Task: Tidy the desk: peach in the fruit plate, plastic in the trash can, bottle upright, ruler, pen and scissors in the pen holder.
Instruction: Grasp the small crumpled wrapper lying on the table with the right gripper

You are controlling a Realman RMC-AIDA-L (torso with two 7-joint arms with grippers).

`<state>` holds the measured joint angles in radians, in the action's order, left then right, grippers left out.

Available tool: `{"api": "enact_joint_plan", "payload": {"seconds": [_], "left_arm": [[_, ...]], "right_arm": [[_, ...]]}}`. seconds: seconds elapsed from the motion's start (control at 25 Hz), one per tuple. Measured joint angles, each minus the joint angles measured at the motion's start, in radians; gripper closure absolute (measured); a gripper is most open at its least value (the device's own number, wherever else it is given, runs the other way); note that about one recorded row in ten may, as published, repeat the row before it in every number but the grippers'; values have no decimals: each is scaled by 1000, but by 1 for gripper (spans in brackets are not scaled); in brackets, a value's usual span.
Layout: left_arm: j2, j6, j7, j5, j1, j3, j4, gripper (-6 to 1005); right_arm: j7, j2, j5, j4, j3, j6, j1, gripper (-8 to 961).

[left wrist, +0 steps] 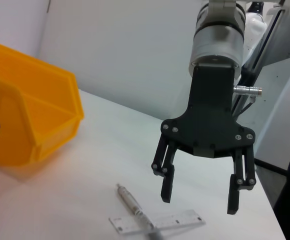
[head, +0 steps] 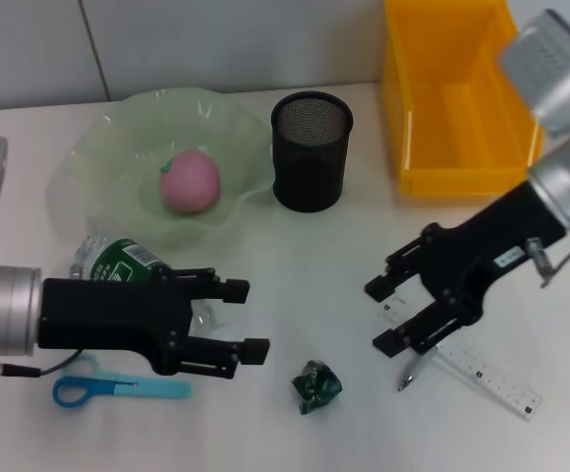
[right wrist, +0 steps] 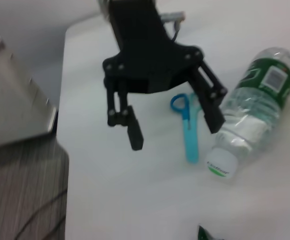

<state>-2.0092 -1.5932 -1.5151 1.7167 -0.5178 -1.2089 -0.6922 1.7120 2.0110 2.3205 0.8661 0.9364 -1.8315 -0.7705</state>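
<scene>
**Two grippers open above the counter, nothing held**

Both arms hover over the white counter (head: 295, 265). Left gripper (head: 241, 320) sits at about 8 o'clock in the head view, jaws spread wide and empty, just above the lying bottle (head: 118, 261). The bottle rests on its side, green label up, white cap (right wrist: 220, 164) on. Blue scissors (head: 118, 386) lie at 7 o'clock, beneath the left arm, just beside the bottle.

Right gripper (head: 391, 315) at about 4 o'clock, jaws wide apart and empty, poised over the clear ruler (head: 482, 374) and the pen (head: 410, 372). In the left wrist view the pen (left wrist: 130, 200) lies across the ruler (left wrist: 157, 221), touching it.

Peach (head: 189, 182) sits in the green fruit plate (head: 108, 138) at 11 o'clock. Black mesh pen holder (head: 311, 147) stands upright at 12 o'clock, just beside the plate. Yellow bin (head: 452, 98) at 1 o'clock. Crumpled green plastic (head: 315, 385) lies at 6 o'clock, between the two grippers.
</scene>
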Motion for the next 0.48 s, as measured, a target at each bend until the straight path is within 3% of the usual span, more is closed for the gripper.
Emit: {"api": "enact_joint_plan", "payload": {"seconds": [0.24,0.48], "left_arm": [[19,-4,5,0,19,11,2,153],[27,-30,5,-1,38,53,3,153]], "right_arm": [[4,39,50,0,102,76,-55,224],[-6,63,52,-24,192,128,-70,224]]}}
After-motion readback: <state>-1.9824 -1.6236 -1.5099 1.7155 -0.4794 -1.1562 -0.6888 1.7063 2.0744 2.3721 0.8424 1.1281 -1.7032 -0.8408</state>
